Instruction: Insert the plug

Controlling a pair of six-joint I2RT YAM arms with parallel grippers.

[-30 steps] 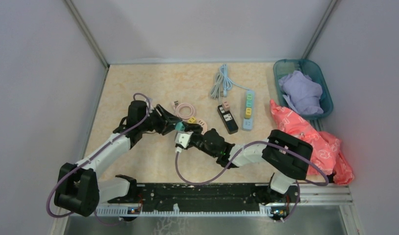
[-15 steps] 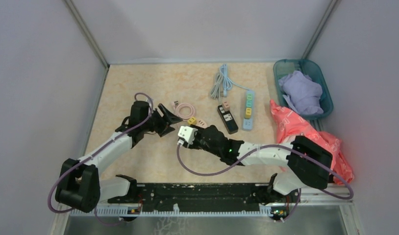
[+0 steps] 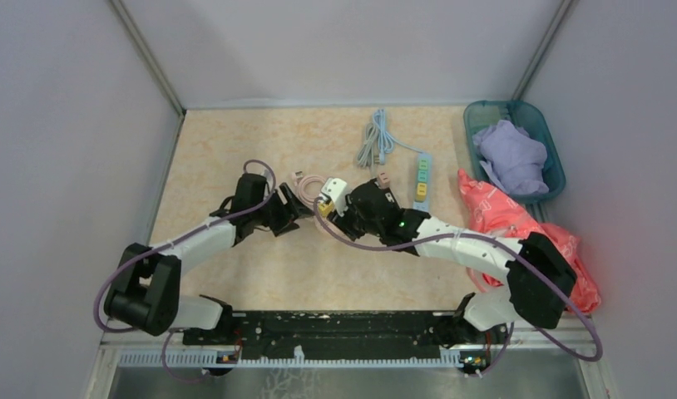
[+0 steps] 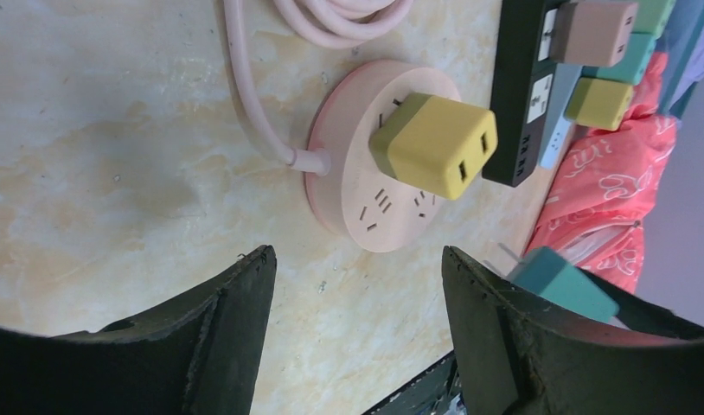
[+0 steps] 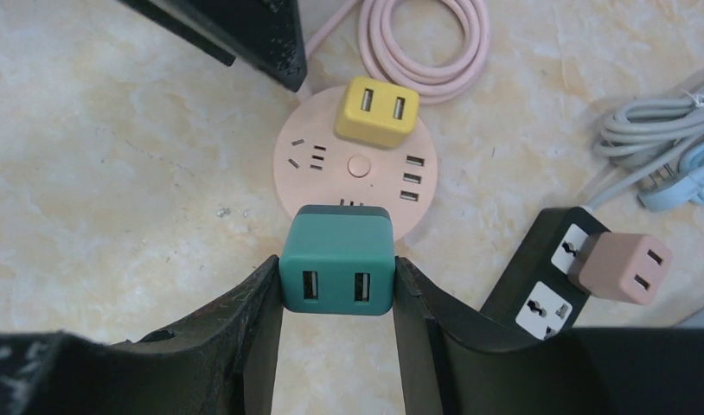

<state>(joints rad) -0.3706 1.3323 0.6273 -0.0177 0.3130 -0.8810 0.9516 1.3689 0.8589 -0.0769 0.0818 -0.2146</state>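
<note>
Green plug (image 5: 336,259) is clamped between the right gripper (image 5: 336,281) fingers, over the near edge of the round pink socket (image 5: 357,169), below the yellow plug (image 5: 376,111). Left wrist view: the left gripper (image 4: 357,268) has its jaws apart and empty, beside the socket. Top view: the right gripper has shifted a little sideways by the socket.
</note>
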